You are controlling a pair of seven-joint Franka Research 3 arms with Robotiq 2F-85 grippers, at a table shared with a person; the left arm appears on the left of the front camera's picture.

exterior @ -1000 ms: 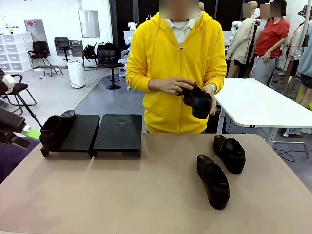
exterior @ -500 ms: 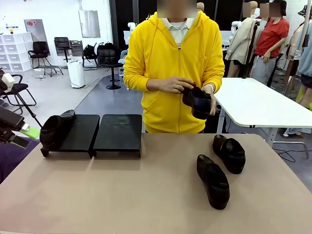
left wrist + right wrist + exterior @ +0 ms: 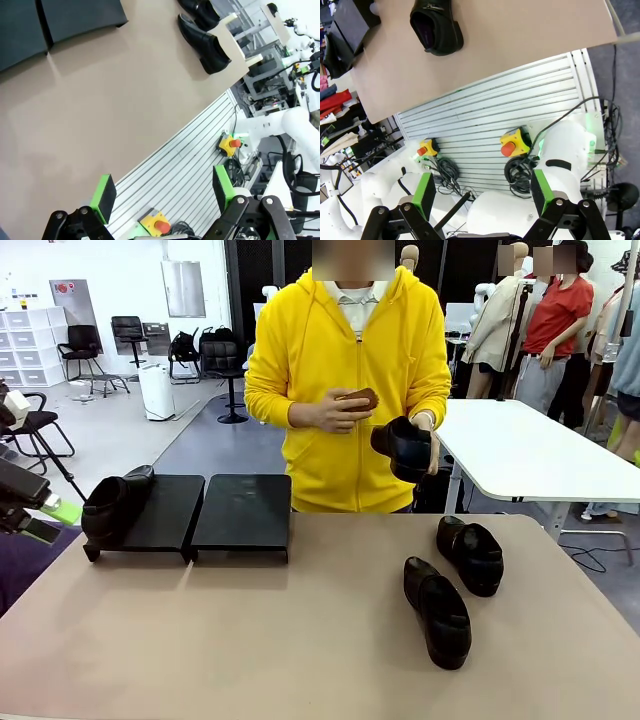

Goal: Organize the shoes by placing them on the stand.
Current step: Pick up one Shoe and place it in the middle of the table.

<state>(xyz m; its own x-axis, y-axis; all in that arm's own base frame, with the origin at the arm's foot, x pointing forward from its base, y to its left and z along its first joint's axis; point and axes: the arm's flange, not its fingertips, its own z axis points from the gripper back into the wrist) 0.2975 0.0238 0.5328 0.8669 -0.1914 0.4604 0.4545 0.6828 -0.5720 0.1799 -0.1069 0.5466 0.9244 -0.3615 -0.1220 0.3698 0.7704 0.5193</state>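
Observation:
One black glossy shoe [image 3: 115, 502] lies on the left panel of the stand [image 3: 243, 512], at its left end. Two more shoes [image 3: 437, 610] [image 3: 470, 554] rest on the tan table at the right. A person in a yellow hoodie holds another shoe [image 3: 404, 446] in one hand and a small brown object [image 3: 358, 398] in the other, above the far edge. My left gripper [image 3: 50, 520] hovers open off the table's left side, left of the stand. In the left wrist view my left gripper [image 3: 162, 192] is open and empty, with the stand [image 3: 75, 17] and a shoe [image 3: 205, 44] far off. My right gripper [image 3: 481, 192] is open and empty, and a shoe [image 3: 436, 25] lies on the table beyond it.
The near side of the table borders a slatted metal base with yellow emergency-stop boxes [image 3: 512, 142] [image 3: 229, 144] and cables. A white table [image 3: 530, 455] stands behind at the right. The tan tabletop [image 3: 250, 630] between stand and shoes is bare.
The person has drawn one hand up and away from the held shoe, now holding a small brown object. Both grippers and the shoes on the table stay put.

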